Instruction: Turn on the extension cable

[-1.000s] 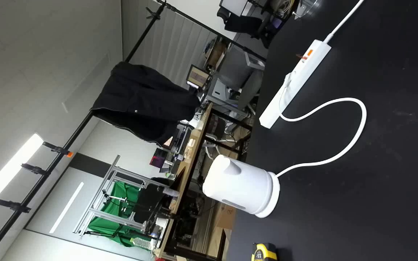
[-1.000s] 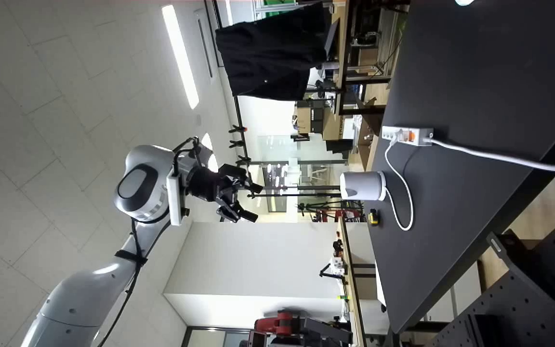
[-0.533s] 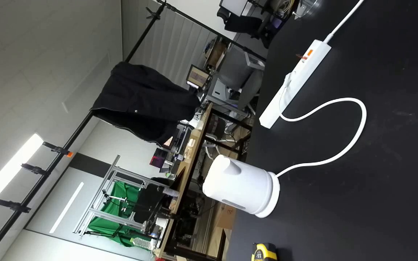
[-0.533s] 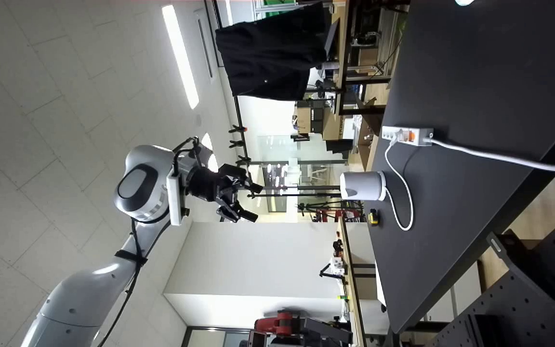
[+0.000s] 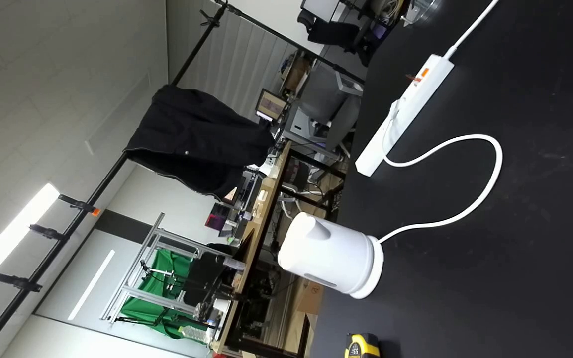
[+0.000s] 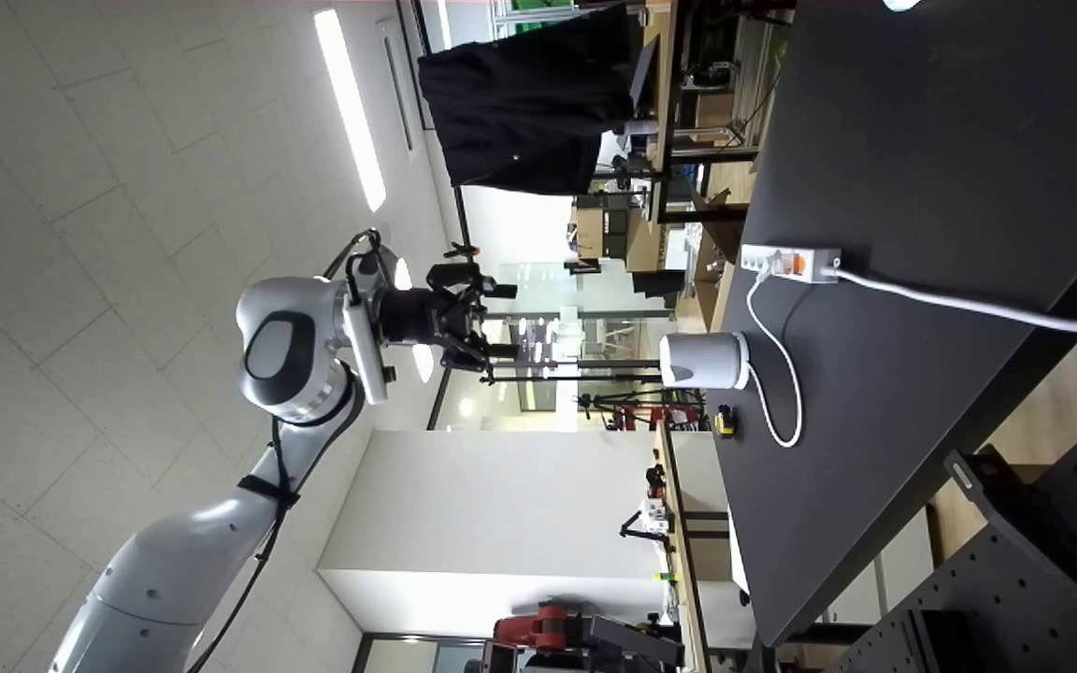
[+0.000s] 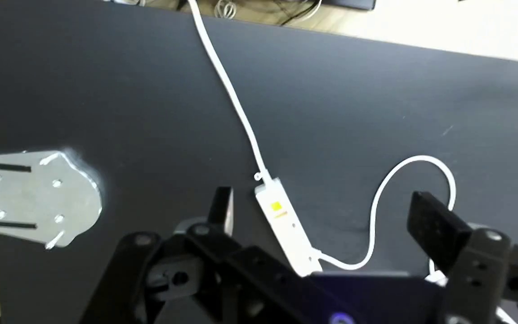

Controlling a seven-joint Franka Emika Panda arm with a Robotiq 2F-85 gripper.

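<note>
"Any writing you can make out?"

"On the tape measure (image 5: 362,346), in an exterior view: small characters on a dark label, turned sideways, too small to read for certain."

"Where's the extension cable (image 7: 288,227)?"

"Flat on the black table (image 7: 128,99), around the middle in the wrist view."

"Which way does it point?"

"Its long axis slants from far left to near right. The end with the switch (image 7: 276,206) faces the far side, and a thick white cord (image 7: 230,88) runs on from there past the table's far edge. The near end is hidden behind the gripper (image 7: 322,200)."

"What colour's that switch?"

"Yellow in the wrist view, orange in both exterior views."

"Anything plugged in?"

"A white plug (image 5: 397,106) sits partway along. Its thin cord (image 5: 495,174) loops out and back to the base of a white kettle (image 5: 334,253); in the wrist view that loop lies to the right."

"And the gripper?"

"Jaws wide apart, up in the air, well away from the extension cable. A shiny grey plate (image 7: 38,193) shows at the left in the wrist view."
</note>
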